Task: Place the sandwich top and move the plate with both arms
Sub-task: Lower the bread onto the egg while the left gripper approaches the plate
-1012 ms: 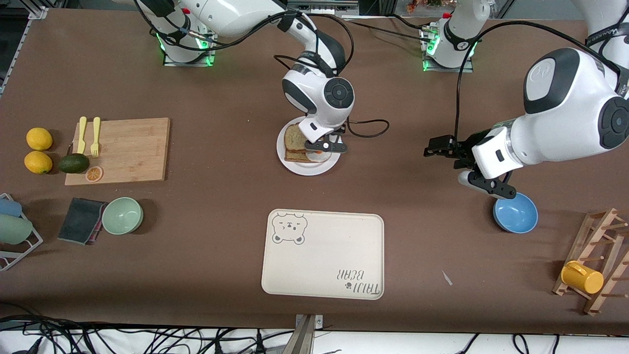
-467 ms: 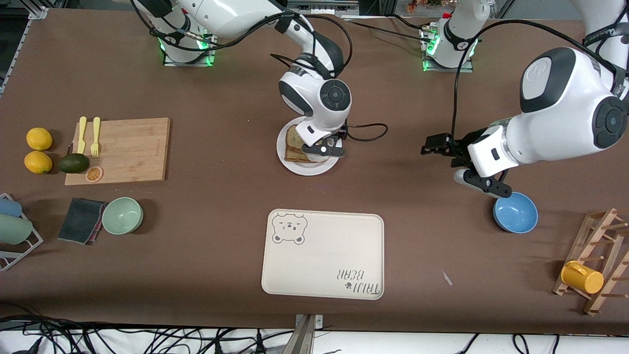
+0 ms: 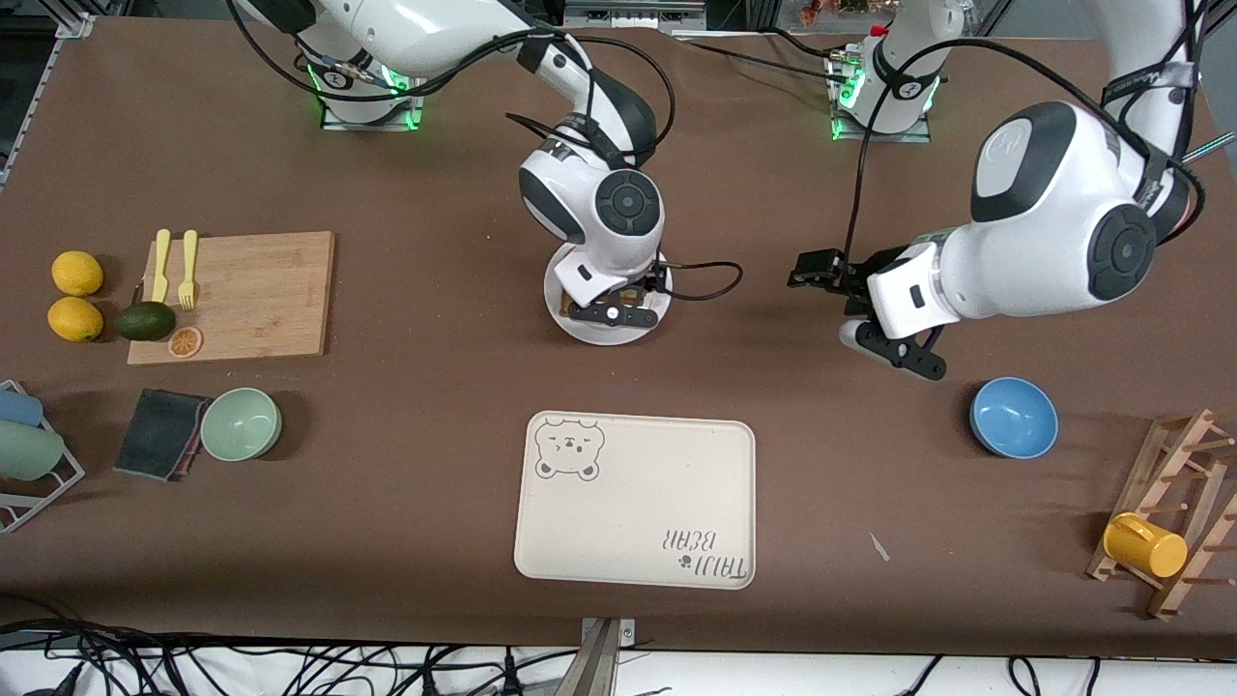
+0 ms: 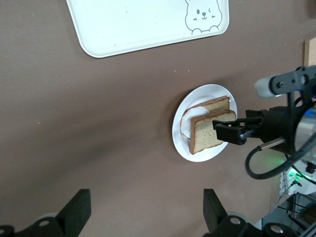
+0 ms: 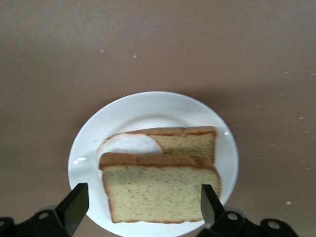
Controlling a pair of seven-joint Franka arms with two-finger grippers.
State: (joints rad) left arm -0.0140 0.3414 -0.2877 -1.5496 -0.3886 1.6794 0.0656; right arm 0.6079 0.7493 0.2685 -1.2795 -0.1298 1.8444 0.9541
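The white plate [image 3: 604,333] sits mid-table, farther from the front camera than the tray. In the right wrist view the plate [image 5: 148,106] bears a brown slice [image 5: 190,143] with a fried egg [image 5: 131,144], and the pale speckled sandwich top [image 5: 158,192] lies over them, offset. My right gripper [image 3: 614,311] hangs open well above the plate and hides the sandwich in the front view; its fingers [image 5: 74,205] are clear of the top slice. My left gripper [image 3: 897,354] is open and empty over bare table between the plate and the blue bowl. The left wrist view shows the plate [image 4: 180,140], the top slice [image 4: 207,136] and the right gripper [image 4: 232,132].
A cream bear-print tray [image 3: 638,503] lies nearer the front camera than the plate. A blue bowl [image 3: 1013,418] and a wooden rack with a yellow mug [image 3: 1145,546] are toward the left arm's end. A cutting board [image 3: 251,290] and a green bowl [image 3: 242,423] are toward the right arm's end.
My right gripper has shifted over the plate toward the right arm's end and now covers the sandwich. My left gripper has moved off the blue bowl toward the plate.
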